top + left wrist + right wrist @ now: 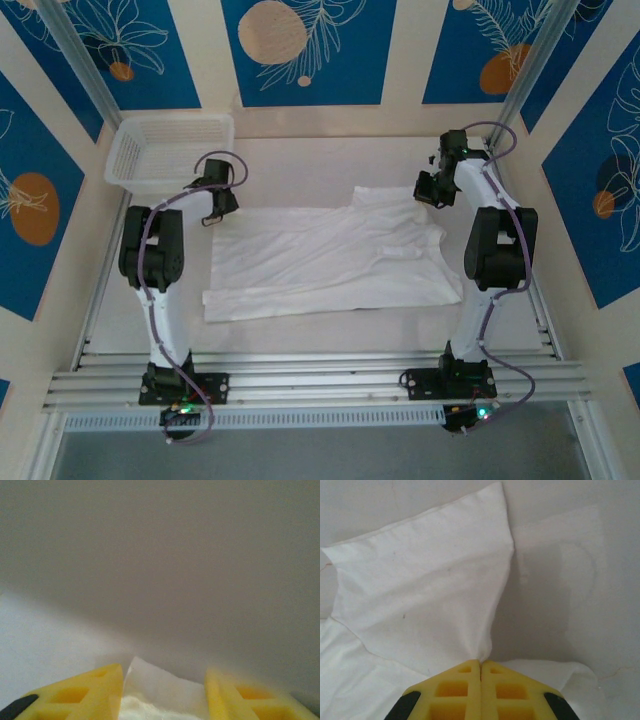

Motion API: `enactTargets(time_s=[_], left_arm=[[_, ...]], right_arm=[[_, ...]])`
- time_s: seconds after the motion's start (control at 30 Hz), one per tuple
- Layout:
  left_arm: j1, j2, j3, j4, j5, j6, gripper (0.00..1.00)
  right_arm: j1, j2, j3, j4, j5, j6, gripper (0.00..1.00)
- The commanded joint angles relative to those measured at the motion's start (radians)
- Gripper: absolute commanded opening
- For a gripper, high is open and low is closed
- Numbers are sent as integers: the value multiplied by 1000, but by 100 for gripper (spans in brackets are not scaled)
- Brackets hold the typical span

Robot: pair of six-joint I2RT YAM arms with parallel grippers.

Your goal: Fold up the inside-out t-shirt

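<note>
1. A plain white short-sleeved cloth t-shirt (330, 265) is lying spread flat on the pale bench (300, 160) between the two arms, near a white plastic mesh basket (165, 150).
2. The right jaws are pinching shut on a fold of the t-shirt beside its far sleeve (420, 580). The left jaws are standing apart around the far hem corner (160, 685), not clamping it yet.
3. The likely risk: the left jaws may be catching only the corner's tip or one layer, so the cloth could slip on lifting and skew the fold. The right pinch is looking slim too.
4. The t-shirt's long axis is running left to right across the bench, with the sleeve end pointing to the robot's right and the hem to its left.
</note>
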Motion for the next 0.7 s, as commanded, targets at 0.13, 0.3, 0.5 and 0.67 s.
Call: enactTargets(time_s=[0.13, 0.3, 0.5, 0.67], left_arm=[[55, 48, 16, -26, 117, -36, 19], [57, 30, 18, -42, 134, -22, 0], [56, -27, -2, -55, 117, -17, 0], [61, -104, -28, -65, 96, -17, 0]], right_arm=[[-12, -40, 2, -15, -45, 38, 0], [-44, -19, -7, 12, -53, 89, 0], [-76, 8, 9, 14, -75, 114, 0], [-109, 6, 10, 25, -113, 151, 0]])
